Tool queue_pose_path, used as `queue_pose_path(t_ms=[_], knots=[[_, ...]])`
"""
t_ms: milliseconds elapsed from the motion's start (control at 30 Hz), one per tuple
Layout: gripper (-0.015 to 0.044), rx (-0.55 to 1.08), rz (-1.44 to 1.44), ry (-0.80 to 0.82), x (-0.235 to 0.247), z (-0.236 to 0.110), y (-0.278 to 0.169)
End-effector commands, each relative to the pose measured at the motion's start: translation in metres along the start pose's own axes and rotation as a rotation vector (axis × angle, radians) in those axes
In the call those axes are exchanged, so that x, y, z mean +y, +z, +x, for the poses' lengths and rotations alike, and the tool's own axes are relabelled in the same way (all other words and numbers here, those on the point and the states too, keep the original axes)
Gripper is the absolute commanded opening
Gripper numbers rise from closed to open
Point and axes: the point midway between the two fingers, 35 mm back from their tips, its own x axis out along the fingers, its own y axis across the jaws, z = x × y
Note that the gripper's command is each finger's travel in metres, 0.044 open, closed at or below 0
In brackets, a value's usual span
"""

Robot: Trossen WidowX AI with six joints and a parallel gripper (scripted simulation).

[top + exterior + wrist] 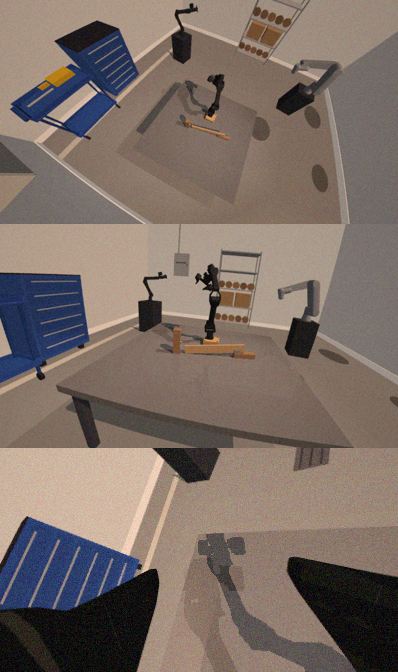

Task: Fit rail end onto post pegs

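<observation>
Nothing of the task appears done. Nearest in the exterior view, the rail (pixel 214 349) lies across the table (pixel 195 394), its far end at the footboard block (pixel 244 355) toward 3 o'clock, its near end just beside the post (pixel 176 341) toward 9 o'clock; pegs too small to judge. Beyond, at 12 o'clock, the gripper (pixel 199 279) is raised high, well apart from the rail, jaws wide and holding nothing. Approach, grasp, fitting and release remain.

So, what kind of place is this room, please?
Most likely a workshop or robot lab. A blue tool cabinet with drawers stands by the wall, a metal shelf rack holds boxes and round stock, and other robot arms stand on black pedestals around the work table.
</observation>
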Motion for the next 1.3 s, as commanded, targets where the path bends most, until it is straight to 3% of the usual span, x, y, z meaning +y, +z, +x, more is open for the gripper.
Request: queue_pose_path(t_ms=[0, 300, 700, 967, 1267], knots=[[0.0426, 0.003, -0.004, 0.002, 0.0, 0.001, 0.0], [0.044, 0.221, -0.361, 0.153, 0.034, 0.045, -0.044], [0.044, 0.514, -1.033, 0.506, 0.096, 0.08, -0.175], [0.044, 0.629, -1.498, 0.808, 0.117, 0.059, -0.284], [0.044, 0.651, -2.022, 1.23, 0.103, -0.002, -0.402]])
